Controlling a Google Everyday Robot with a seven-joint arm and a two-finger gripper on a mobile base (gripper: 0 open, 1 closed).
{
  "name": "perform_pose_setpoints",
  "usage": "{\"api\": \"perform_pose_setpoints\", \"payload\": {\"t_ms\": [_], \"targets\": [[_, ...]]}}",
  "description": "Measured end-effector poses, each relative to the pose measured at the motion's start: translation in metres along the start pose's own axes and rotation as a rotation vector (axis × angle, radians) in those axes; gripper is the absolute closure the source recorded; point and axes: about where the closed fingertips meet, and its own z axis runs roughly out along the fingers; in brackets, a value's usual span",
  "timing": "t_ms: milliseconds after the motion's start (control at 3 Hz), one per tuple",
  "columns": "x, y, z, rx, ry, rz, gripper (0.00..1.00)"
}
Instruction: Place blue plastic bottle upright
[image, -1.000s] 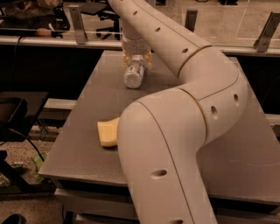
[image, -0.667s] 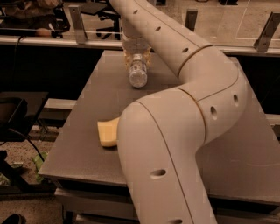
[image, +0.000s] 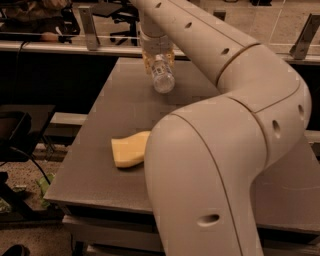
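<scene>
The blue plastic bottle is a small clear ribbed bottle. It is held above the far part of the grey table, tilted, with its bottom end toward the camera. My gripper is at the far end of the table and is shut on the bottle's upper part. The bottle's cap is hidden behind the gripper. My big white arm fills the right and middle of the view.
A yellow sponge lies on the table's near left part, beside my arm. A rail with metal posts runs behind the table. A dark stand is on the floor at the left.
The bottle has swung in the gripper: its free end has moved right and lifted, so it hangs higher over the table than before.
</scene>
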Motion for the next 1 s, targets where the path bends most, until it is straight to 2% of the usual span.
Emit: {"api": "perform_pose_setpoints", "payload": {"t_ms": [333,667,1000], "targets": [[0.002,-0.008,-0.019,-0.016,-0.081,-0.066,1.0],[0.002,-0.016,-0.038,-0.061,-0.207,-0.153,1.0],[-0.003,-0.021,-0.049,-0.146,-0.349,-0.244,1.0]]}}
